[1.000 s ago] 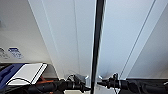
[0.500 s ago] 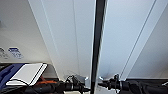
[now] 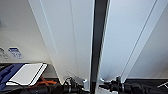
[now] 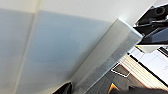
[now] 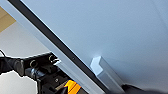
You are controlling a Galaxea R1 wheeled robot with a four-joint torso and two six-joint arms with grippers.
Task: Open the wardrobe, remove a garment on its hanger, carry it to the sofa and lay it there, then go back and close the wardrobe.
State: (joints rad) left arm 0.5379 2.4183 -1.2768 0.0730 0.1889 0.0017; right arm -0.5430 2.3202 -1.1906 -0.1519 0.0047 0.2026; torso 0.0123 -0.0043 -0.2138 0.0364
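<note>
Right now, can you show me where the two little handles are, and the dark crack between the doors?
left door handle (image 3: 85,84), head view, on its white front face.
right door handle (image 5: 106,72), right wrist view, on its long side.
dark gap (image 3: 99,40), head view, midway up the opening between the doors.

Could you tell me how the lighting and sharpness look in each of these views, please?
Head view: soft and blurred, wardrobe evenly lit, a dark gap between its doors, and lines splayed by the wide angle. Left wrist view: handle blurred, bluish shade on the door. Right wrist view: a small glare on the handle.
</note>
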